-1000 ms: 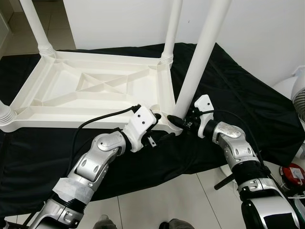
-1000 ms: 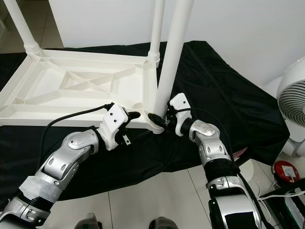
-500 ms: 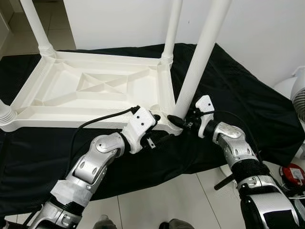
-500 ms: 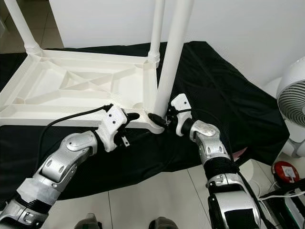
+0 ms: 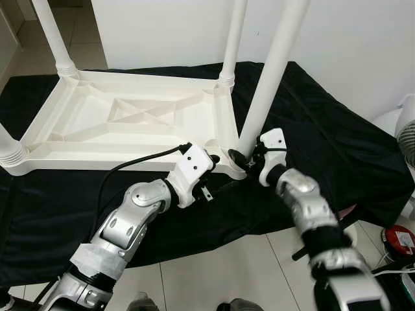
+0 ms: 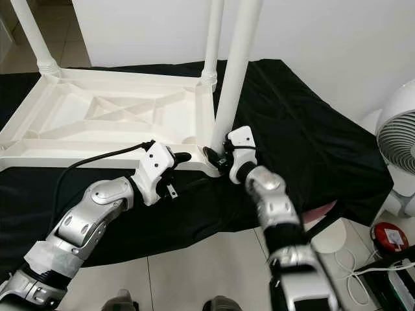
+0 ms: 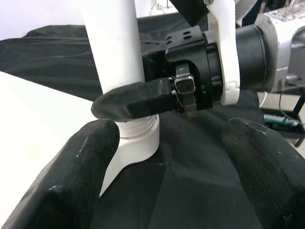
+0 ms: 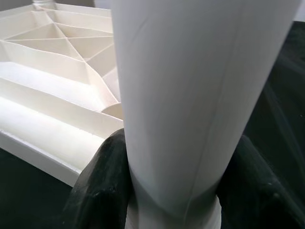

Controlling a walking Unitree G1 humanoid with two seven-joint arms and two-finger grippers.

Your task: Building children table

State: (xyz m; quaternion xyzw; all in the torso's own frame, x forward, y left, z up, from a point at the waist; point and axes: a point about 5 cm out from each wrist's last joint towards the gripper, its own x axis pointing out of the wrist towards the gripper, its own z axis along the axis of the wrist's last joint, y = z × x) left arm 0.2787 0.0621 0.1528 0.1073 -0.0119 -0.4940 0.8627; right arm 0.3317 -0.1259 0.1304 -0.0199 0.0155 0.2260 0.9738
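Currently, black cloth [image 5: 337, 136] covers the work table; white table top [image 5: 130, 126] lies upside down on it. Near-corner table leg [image 5: 269, 71] stands upright in its socket. Right gripper [image 8: 167, 191] clamps that leg's base, fingers on either side. Left gripper [image 7: 167, 157] is beside the same corner, fingers spread wide, holding nothing.

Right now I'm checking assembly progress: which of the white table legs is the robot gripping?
The near-right corner leg, closest to the robot. The right gripper clamps its base; the left gripper sits open beside it. The other legs stand untouched.
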